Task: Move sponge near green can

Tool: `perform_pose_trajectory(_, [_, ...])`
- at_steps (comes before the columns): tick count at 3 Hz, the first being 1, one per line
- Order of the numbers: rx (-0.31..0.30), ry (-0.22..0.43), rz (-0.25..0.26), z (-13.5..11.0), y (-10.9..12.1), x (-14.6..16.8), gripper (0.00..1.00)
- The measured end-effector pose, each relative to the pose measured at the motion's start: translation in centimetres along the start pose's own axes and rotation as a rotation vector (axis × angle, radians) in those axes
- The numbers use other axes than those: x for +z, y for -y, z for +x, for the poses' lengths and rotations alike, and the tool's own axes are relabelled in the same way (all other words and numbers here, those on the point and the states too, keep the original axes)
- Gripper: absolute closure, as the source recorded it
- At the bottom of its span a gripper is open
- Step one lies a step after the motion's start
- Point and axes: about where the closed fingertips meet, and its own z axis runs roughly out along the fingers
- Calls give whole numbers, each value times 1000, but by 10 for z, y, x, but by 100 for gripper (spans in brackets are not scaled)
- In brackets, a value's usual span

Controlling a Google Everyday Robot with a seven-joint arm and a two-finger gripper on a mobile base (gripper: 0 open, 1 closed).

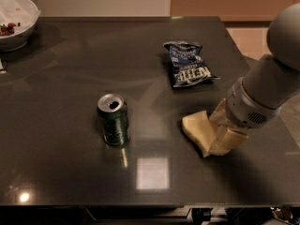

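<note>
The pale yellow sponge [198, 129] lies on the dark table [61, 172], right of centre. The green can [113, 119] stands upright to its left, about a can's height away, with its silver top and open tab showing. My gripper [212, 136] comes in from the right on the grey arm and sits at the sponge's right end. One finger [226, 142] presses the near side and the other is on the far side. The gripper is closing on the sponge, which rests on the table.
A blue chip bag [188, 63] lies behind the sponge toward the table's far right. A white bowl [16, 21] with some food stands at the far left corner. The table's right edge is close behind the arm.
</note>
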Motion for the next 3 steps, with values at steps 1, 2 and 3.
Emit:
perform_pose_trajectory(1, [-37,10,4,-16,8,-11,87])
perform_pose_trajectory(2, [-95,33,-3,-41,16,-13,100])
perform_pose_trajectory(3, [-151,61,-24,-65,14,-9,100])
